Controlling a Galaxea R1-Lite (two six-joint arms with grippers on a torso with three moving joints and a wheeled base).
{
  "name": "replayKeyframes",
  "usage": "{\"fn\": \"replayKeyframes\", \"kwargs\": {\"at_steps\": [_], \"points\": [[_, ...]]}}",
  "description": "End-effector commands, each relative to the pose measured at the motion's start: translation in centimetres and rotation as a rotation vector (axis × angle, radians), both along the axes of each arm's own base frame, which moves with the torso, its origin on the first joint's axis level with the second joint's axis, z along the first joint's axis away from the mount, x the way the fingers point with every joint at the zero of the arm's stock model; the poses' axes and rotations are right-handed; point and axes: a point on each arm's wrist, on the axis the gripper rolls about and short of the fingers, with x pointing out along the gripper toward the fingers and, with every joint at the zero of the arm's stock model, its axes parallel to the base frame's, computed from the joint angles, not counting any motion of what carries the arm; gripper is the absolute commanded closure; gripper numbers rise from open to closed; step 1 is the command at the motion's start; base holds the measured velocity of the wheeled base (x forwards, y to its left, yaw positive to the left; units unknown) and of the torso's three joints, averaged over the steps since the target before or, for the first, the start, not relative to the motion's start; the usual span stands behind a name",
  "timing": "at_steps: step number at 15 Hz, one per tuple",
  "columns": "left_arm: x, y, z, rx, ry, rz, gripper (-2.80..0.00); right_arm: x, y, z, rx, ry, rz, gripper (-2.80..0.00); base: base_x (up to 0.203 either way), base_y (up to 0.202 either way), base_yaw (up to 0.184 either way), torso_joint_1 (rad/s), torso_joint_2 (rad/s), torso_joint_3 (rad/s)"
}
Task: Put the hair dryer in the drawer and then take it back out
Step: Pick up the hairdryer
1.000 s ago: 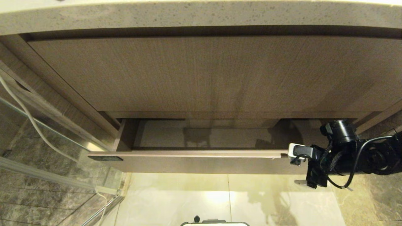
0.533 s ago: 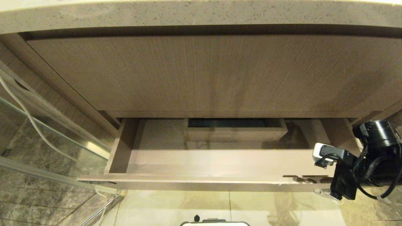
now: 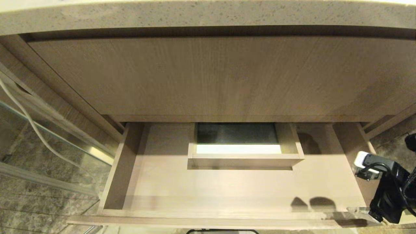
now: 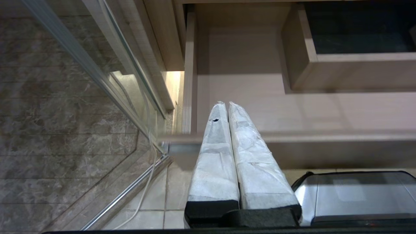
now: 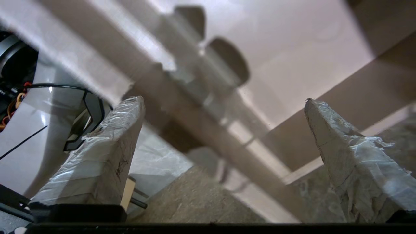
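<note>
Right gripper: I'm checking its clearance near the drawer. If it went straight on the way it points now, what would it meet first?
Probably the drawer front edge, which crosses between the open right gripper fingers; beyond lies the bare drawer floor. Depth is unclear.

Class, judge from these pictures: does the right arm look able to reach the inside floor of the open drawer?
Probably yes. The drawer stands pulled out with bare floor showing, and the right claw, open and empty, hangs by its front right corner with nothing between them.

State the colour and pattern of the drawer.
The drawer is light brown with a fine wood grain, clearest in the head view.
</note>
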Motion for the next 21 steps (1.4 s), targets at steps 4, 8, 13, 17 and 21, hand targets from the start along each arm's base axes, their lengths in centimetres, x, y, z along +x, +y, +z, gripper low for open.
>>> {"fn": "replayKeyframes", "kwargs": {"at_steps": [4, 8, 13, 17, 21], "points": [[0.0, 0.0, 0.0, 0.0, 0.0, 0.0, 0.0, -2.3, -0.6, 1.3, 0.052, -0.082, -0.115, -2.8, 0.0, 0.0, 0.0, 0.0, 0.0, 0.0], [0.0, 0.0, 0.0, 0.0, 0.0, 0.0, 0.0, -4.0, -1.0, 0.9, 0.086, -0.073, -0.212, 0.0, 0.0, 0.0, 0.0, 0.0, 0.0, 0.0], [0.0, 0.0, 0.0, 0.0, 0.0, 0.0, 0.0, -5.4, -0.9, 2.1, 0.323, -0.106, -0.488, 0.0, 0.0, 0.0, 0.0, 0.0, 0.0, 0.0], [0.0, 0.0, 0.0, 0.0, 0.0, 0.0, 0.0, -9.7, -0.1, 3.6, 0.448, -0.243, -0.566, 0.0, 0.0, 0.0, 0.0, 0.0, 0.0, 0.0], [0.0, 0.0, 0.0, 0.0, 0.0, 0.0, 0.0, -15.2, 0.8, 1.4, 0.512, -0.429, -0.575, 0.0, 0.0, 0.0, 0.0, 0.0, 0.0, 0.0]]}}
